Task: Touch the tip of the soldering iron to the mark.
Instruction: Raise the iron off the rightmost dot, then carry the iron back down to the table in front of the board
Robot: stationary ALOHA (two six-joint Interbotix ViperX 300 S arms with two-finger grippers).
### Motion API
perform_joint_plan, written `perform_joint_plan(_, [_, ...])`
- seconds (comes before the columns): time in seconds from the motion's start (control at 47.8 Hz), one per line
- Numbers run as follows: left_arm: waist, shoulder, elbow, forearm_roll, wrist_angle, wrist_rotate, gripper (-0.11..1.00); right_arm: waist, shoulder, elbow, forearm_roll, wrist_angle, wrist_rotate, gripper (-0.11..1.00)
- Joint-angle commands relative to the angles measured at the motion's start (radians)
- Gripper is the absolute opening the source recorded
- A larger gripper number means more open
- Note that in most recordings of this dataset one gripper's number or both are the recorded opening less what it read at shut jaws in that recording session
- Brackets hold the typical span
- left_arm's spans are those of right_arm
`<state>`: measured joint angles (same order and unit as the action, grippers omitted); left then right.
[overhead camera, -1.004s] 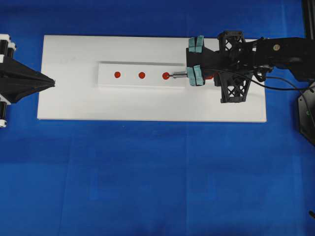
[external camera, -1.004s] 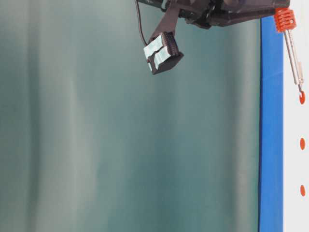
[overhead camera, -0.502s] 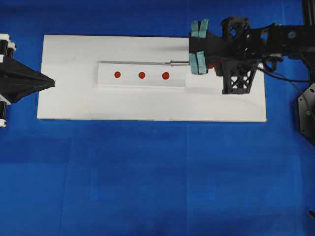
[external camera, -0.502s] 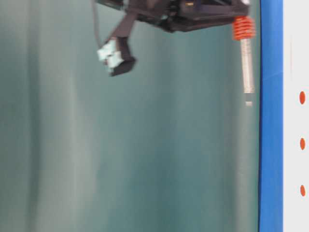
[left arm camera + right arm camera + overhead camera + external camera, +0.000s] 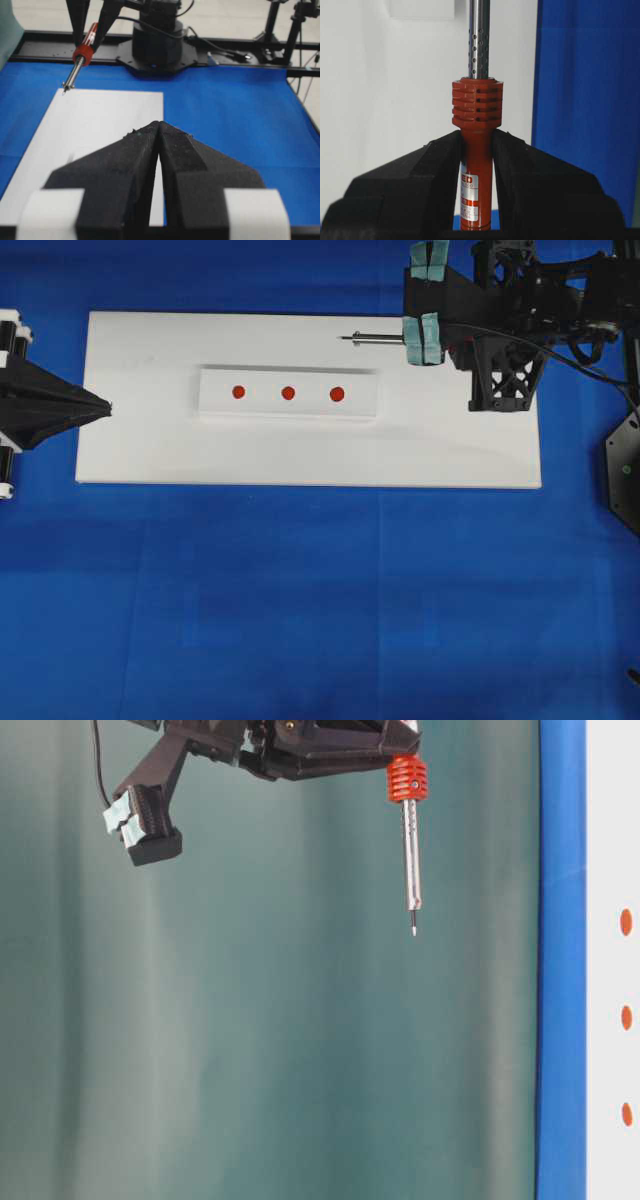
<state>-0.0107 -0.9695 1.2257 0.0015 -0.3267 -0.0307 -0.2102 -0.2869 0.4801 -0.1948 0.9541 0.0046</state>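
Note:
The soldering iron [image 5: 375,337] has a red-orange handle [image 5: 476,165] and a silver shaft. My right gripper [image 5: 430,338] is shut on that handle just behind the ribbed collar. The iron hangs in the air over the far part of the white board [image 5: 150,440], well above it, its tip [image 5: 414,930] pointing left. Three red marks sit in a row on a raised white strip [image 5: 288,375]. The nearest mark [image 5: 337,393] lies in front of the tip and apart from it. My left gripper [image 5: 108,406] is shut and empty at the board's left edge.
The board lies on a blue cloth [image 5: 300,590]. The iron's black cord [image 5: 590,360] trails from the right arm toward the right. The right arm's black base [image 5: 155,47] stands beyond the board's far end in the left wrist view.
The right gripper has lifted the iron's tip off the rightmost mark and carried it up, back and slightly right. The left gripper has not moved.

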Motion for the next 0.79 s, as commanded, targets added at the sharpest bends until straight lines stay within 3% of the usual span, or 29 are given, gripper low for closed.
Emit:
perform_joint_plan(0.0, [-0.002, 0.003, -0.012, 0.002, -0.009, -0.002, 0.02, 0.0, -0.02, -0.021, -0.003, -0.017, 0.0, 0.06])
perform_joint_plan(0.209, [-0.002, 0.0, -0.012, 0.002, -0.009, -0.002, 0.02, 0.04, -0.025, -0.014, 0.003, -0.008, 0.017, 0.06])
perform_joint_plan(0.46, [-0.002, -0.018, -0.014, 0.002, -0.005, -0.002, 0.02, 0.164, -0.06, 0.023, -0.005, 0.008, 0.173, 0.06])
perform_joint_plan(0.669, [-0.002, -0.02, -0.014, 0.002, -0.005, -0.003, 0.02, 0.331, -0.072, 0.041, -0.009, 0.003, 0.307, 0.06])
perform_joint_plan(0.774, [-0.002, -0.02, -0.014, 0.002, -0.005, -0.003, 0.02, 0.417, -0.067, 0.04, -0.037, 0.008, 0.387, 0.06])
